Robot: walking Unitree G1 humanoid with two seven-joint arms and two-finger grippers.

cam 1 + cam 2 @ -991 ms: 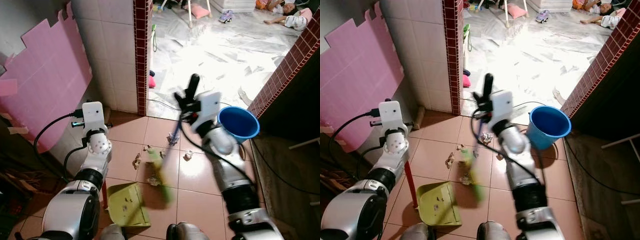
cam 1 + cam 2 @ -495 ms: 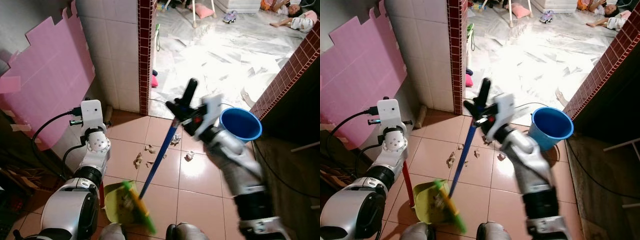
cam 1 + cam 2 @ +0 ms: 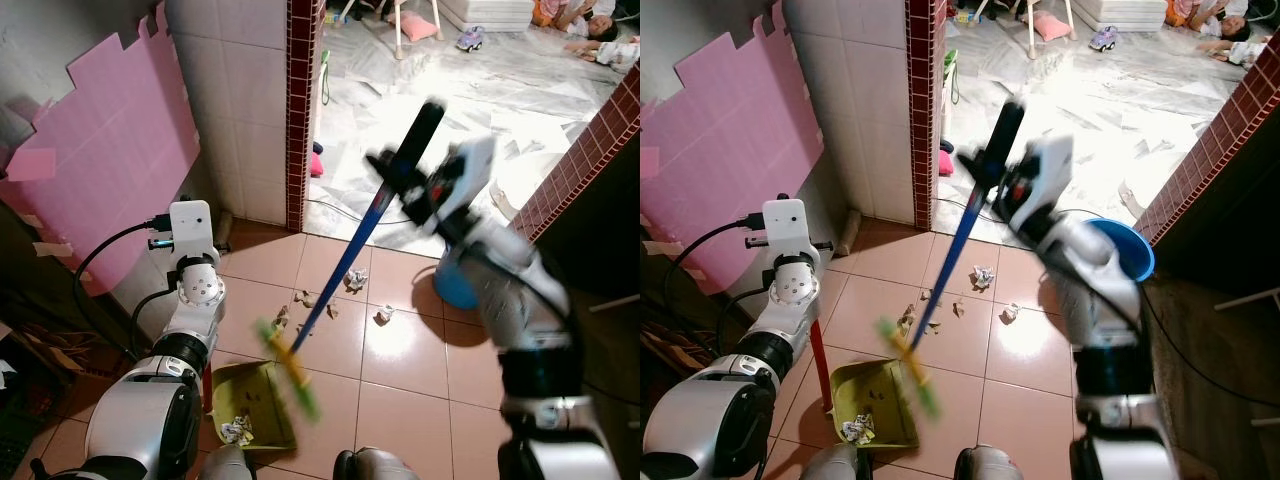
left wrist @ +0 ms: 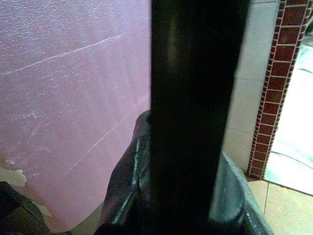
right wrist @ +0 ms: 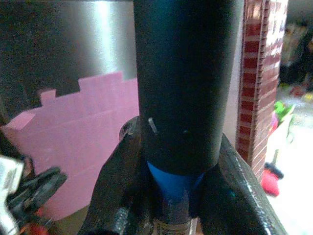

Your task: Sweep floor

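Note:
My right gripper (image 5: 176,196) is shut on a broom's black grip (image 3: 420,125). Its blue shaft (image 3: 340,270) slants down to the green brush head (image 3: 290,365), which is blurred just above the front lip of the green dustpan (image 3: 250,410). My left gripper (image 4: 188,200) is shut on the dark top of the dustpan's upright red handle (image 3: 823,365). A crumpled paper ball (image 3: 237,430) lies in the pan. Several paper scraps (image 3: 352,280) lie on the terracotta tiles (image 3: 400,350) near the brush.
A blue bucket (image 3: 1130,250) stands behind my right arm. A pink foam board (image 3: 100,150) leans on the left wall and a brick-edged wall corner (image 3: 302,110) is ahead. Cables (image 3: 105,270) trail at the left. Far back on the marble floor (image 3: 480,90) are toys and a person (image 3: 600,20) lying down.
The brush swept the litter into the dustpan, then lifted off toward the scraps. My right arm rose and turned a little. A paper ball now lies in the pan.

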